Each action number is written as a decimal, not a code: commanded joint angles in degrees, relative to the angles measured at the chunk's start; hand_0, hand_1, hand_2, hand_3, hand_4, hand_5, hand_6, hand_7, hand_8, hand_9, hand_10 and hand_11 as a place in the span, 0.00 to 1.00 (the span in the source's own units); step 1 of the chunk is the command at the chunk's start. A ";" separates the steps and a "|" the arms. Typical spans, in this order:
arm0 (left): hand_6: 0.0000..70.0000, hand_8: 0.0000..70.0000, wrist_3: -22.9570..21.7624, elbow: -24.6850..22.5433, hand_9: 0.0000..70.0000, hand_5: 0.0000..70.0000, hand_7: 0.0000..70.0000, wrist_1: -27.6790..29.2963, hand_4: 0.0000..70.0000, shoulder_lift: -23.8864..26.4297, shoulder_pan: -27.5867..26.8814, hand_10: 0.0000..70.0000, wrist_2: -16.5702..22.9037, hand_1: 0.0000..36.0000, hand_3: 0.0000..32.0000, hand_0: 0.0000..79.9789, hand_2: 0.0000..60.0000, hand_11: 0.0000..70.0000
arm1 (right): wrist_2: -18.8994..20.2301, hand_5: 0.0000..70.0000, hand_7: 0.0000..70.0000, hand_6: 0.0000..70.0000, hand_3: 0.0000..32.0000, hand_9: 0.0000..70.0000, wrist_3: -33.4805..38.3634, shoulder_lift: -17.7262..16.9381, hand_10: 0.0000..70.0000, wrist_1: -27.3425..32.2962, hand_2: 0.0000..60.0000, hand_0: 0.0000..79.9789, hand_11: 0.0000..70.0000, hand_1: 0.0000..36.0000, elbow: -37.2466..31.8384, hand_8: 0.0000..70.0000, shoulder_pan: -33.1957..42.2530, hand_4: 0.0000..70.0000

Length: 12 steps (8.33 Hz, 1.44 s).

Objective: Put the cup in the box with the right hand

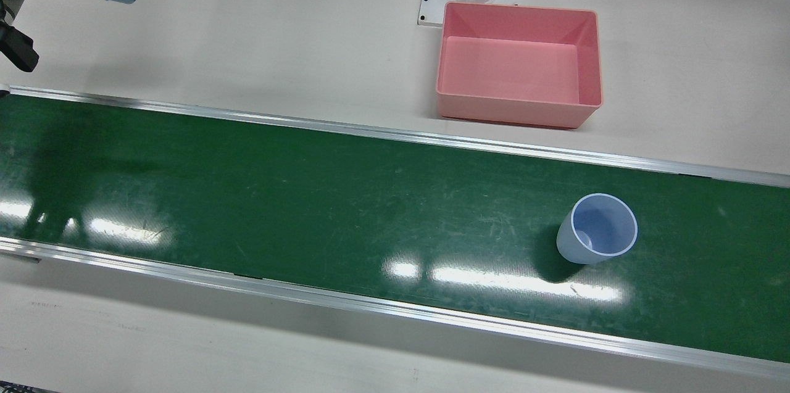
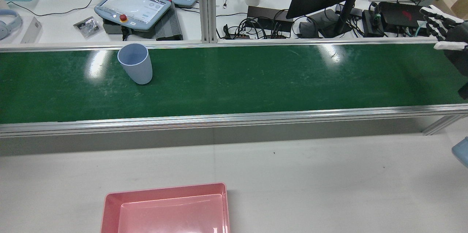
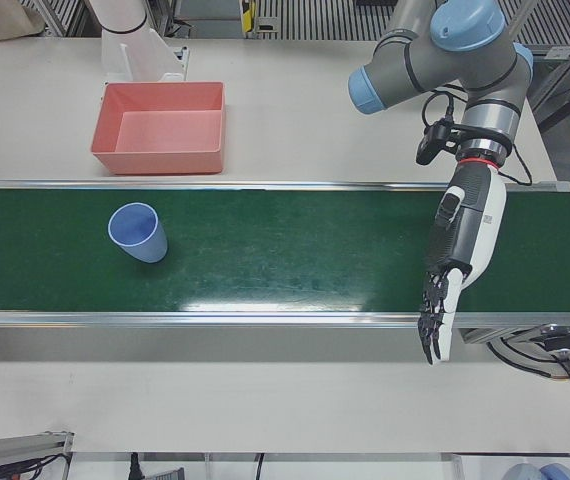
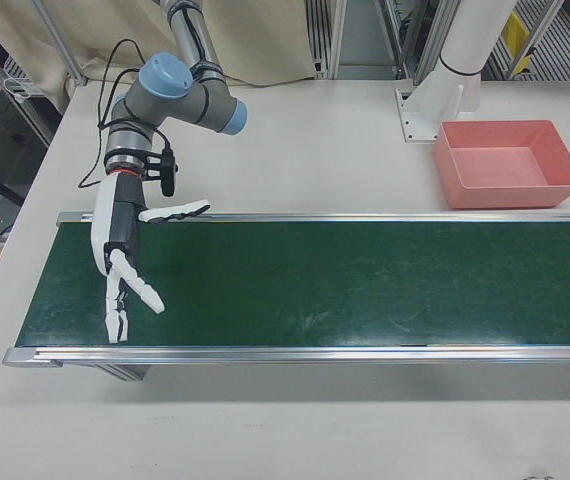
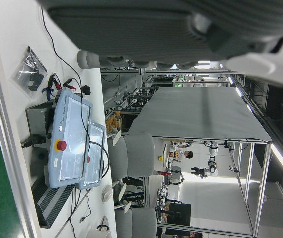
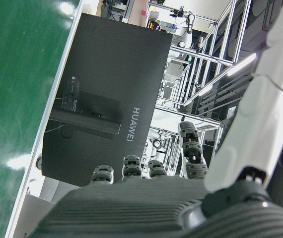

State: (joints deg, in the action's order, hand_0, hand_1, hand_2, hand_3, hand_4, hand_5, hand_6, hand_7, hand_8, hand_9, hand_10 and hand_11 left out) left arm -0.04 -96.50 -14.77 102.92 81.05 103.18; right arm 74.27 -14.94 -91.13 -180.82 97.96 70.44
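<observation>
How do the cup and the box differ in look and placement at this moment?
The cup is pale blue and round, tapering toward its base; the box is pink, rectangular and shallow. The cup stands on the green conveyor belt, while the box sits off the belt on the white table. The box has the larger opening. Both stand upright, open at the top and empty, and no hand touches either.

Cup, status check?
Left hand open, right hand open, both over the belt. Cup upright on belt, untouched, nearer left hand. Box empty, nothing blocking.
</observation>
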 commanded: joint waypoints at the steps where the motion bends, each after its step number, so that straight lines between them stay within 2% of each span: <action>1: 0.00 0.00 0.04 0.00 0.00 0.00 0.00 0.00 0.00 0.00 -0.01 0.00 0.00 0.00 0.00 0.00 0.00 0.00 | 0.00 0.08 0.08 0.00 1.00 0.12 0.00 -0.01 0.03 0.03 0.00 0.62 0.08 0.29 -0.05 0.07 -0.04 0.00; 6: 0.00 0.00 -0.05 0.09 0.00 0.00 0.00 0.00 0.00 0.00 0.07 0.00 0.00 0.00 0.00 0.00 0.00 0.00 | 0.00 0.08 0.09 0.00 1.00 0.13 0.00 0.17 0.04 0.03 0.00 0.63 0.08 0.28 0.12 0.07 -0.22 0.00; 7: 0.00 0.00 0.04 0.00 0.00 0.00 0.00 0.00 0.00 0.00 0.07 0.00 0.00 0.00 0.00 0.00 0.00 0.00 | 0.00 0.07 0.13 0.03 0.76 0.10 0.00 0.17 0.04 0.03 0.00 0.64 0.08 0.26 0.12 0.05 -0.22 0.13; 8: 0.00 0.00 -0.05 0.00 0.00 0.00 0.00 0.00 0.00 0.00 -0.01 0.00 0.00 0.00 0.00 0.00 0.00 0.00 | 0.00 0.06 0.12 0.06 0.00 0.06 -0.09 0.25 0.05 -0.06 0.00 0.65 0.09 0.26 0.12 0.02 -0.22 0.40; 9: 0.00 0.00 0.04 0.00 0.00 0.00 0.00 0.00 0.00 0.00 -0.01 0.00 0.00 0.00 0.00 0.00 0.00 0.00 | 0.00 0.04 0.15 0.06 0.00 0.06 -0.09 0.25 0.06 0.03 0.00 0.64 0.09 0.24 0.12 0.01 -0.22 0.64; 10: 0.00 0.00 -0.05 0.00 0.00 0.00 0.00 0.00 0.00 0.00 -0.01 0.00 0.00 0.00 0.00 0.00 0.00 0.00 | 0.00 0.03 0.19 0.07 0.00 0.07 -0.09 0.25 0.06 -0.06 0.00 0.64 0.10 0.22 0.04 0.02 -0.30 0.83; 12: 0.00 0.00 -0.05 0.00 0.00 0.00 0.00 0.00 0.00 0.00 -0.01 0.00 0.00 0.00 0.00 0.00 0.00 0.00 | 0.00 0.03 0.21 0.07 0.00 0.09 -0.09 0.25 0.06 -0.06 0.00 0.64 0.10 0.20 0.04 0.02 -0.31 0.83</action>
State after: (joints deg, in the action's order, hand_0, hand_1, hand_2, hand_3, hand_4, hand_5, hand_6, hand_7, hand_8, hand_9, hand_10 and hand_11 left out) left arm -0.04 -96.50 -14.77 102.92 81.07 103.18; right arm 74.27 -15.03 -90.88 -180.86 98.03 70.17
